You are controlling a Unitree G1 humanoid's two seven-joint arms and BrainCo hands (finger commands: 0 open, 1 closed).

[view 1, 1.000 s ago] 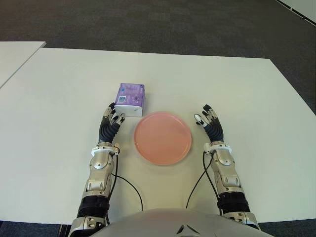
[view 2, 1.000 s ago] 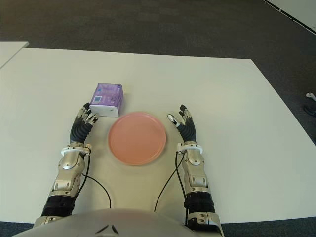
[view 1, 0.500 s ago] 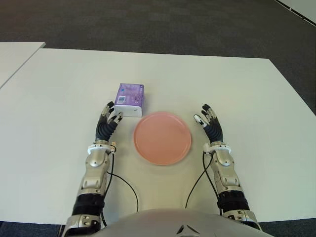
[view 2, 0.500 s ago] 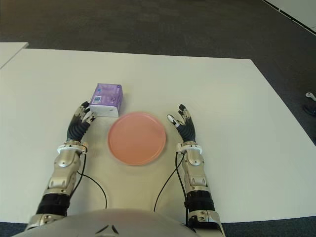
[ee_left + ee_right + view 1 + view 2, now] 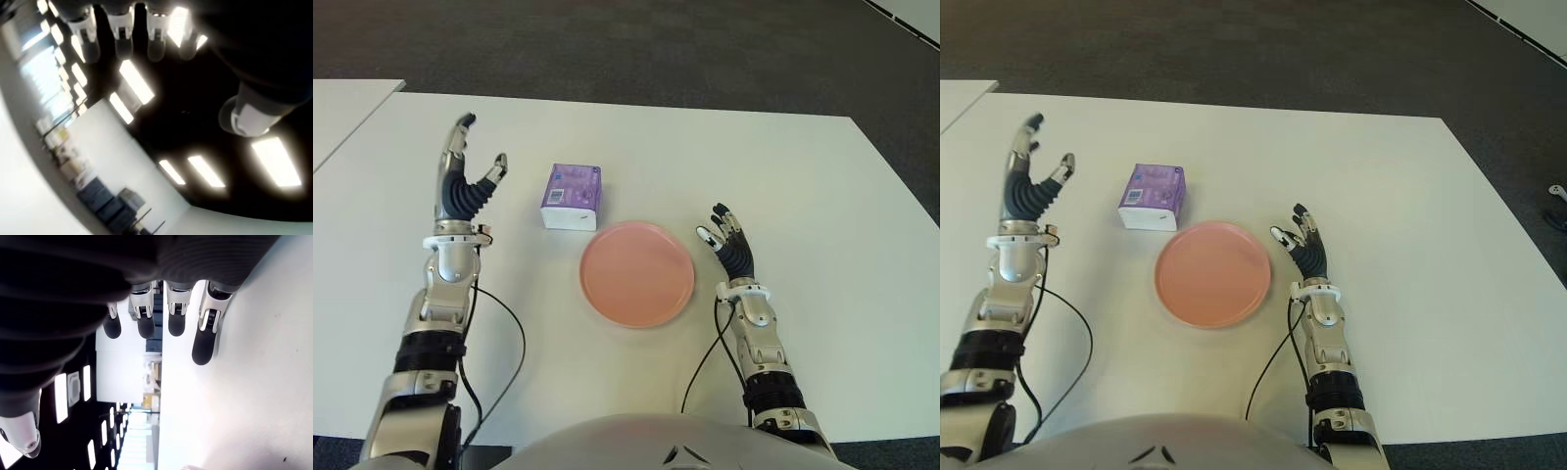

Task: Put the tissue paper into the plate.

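Right hand (image 5: 161, 308) seen from its wrist, fingers (image 5: 176, 313) extended and holding nothing | thumb tip (image 5: 22, 440) apart from the other four | white table (image 5: 254, 382) beside the fingertips | ceiling lights (image 5: 61, 404) and a pale wall (image 5: 120, 377) beyond

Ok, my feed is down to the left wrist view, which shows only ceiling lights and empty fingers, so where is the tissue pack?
Observer: The purple tissue paper pack lies on the white table, just beyond the round pink plate and a little to its left, not in it.
Operator: And my left hand?
Observer: The left hand is up to the left of the pack, apart from it, fingers spread, holding nothing.
Operator: The right one?
Observer: The right hand shows at the plate's right side, fingers open, empty.
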